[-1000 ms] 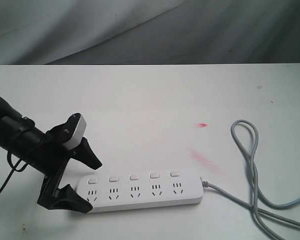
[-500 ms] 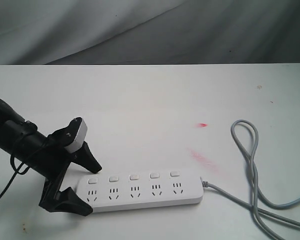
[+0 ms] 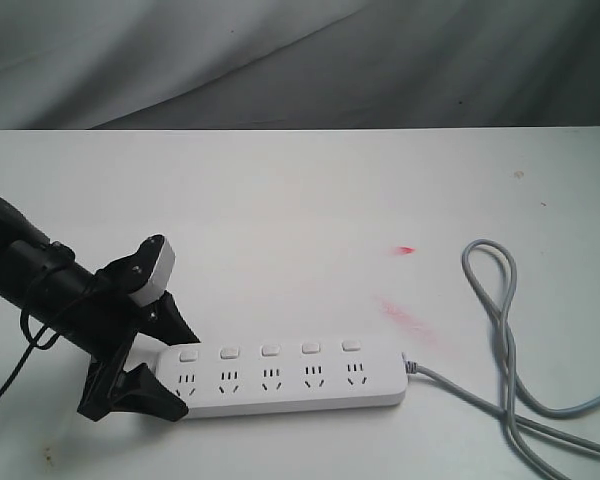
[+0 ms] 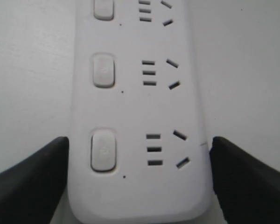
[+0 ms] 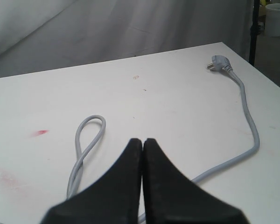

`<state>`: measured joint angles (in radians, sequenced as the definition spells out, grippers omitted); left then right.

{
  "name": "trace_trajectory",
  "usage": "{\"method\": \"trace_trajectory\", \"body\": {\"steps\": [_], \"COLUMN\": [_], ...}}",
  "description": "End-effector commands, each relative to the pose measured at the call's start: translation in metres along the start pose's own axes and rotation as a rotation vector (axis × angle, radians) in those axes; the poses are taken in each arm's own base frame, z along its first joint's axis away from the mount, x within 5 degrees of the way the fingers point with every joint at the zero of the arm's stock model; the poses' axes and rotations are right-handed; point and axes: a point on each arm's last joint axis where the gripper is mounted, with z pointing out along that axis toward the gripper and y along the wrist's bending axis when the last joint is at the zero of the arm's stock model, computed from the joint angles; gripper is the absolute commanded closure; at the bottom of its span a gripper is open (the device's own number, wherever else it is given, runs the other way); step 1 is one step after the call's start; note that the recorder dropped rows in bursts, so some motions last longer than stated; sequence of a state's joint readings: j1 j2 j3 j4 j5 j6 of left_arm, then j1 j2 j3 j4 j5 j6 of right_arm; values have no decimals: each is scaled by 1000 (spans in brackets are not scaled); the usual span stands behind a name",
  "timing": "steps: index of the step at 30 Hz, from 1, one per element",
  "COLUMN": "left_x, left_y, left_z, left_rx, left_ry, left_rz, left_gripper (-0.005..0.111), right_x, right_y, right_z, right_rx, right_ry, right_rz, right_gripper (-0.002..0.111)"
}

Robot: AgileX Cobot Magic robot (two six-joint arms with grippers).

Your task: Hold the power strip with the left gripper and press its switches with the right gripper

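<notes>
The white power strip [image 3: 290,385] lies flat near the table's front edge, its grey cord [image 3: 500,330] running off to the right. My left gripper [image 3: 180,372] straddles the strip's left end, one black finger against each long side. In the left wrist view both fingers [image 4: 37,172] press the strip [image 4: 135,107] beside its end switch [image 4: 103,149]. The five switches [image 3: 270,350] form a row along the far side. My right gripper [image 5: 142,140] is shut on nothing and hangs above the table near the cord's loop [image 5: 86,140]; the exterior view does not show it.
The cord loops and crosses at the right of the table, and its plug [image 5: 219,62] lies near the far corner. Red smears [image 3: 405,318] mark the tabletop behind the strip. A grey cloth hangs at the back. A black pole [image 5: 254,28] stands beyond the table.
My left gripper's fingers have closed in from either side onto the strip's left end. The strip has shifted slightly away from the front edge.
</notes>
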<state>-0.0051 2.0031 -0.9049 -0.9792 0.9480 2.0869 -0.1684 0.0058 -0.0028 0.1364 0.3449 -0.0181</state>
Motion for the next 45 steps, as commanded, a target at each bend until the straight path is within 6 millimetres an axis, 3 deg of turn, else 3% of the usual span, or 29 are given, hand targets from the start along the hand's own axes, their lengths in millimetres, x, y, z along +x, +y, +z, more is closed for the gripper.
{"method": "trace_trajectory", "body": {"steps": [1,4,45], "left_x": [0,0,0], "left_y": [0,0,0], "left_z": [1,1,1], "left_rx": [2,4,4], "left_ry": [15,20,19], "left_rz": [20,25,24], "left_gripper": [100,107,107], "right_x": [0,0,0], "right_y": [0,0,0], "right_z": [0,0,0], "right_rx": [5,5,5], "right_ry": [-12,-12,-12], "right_rz": [-4,-4,-4], "right_gripper": [108,108,108]}}
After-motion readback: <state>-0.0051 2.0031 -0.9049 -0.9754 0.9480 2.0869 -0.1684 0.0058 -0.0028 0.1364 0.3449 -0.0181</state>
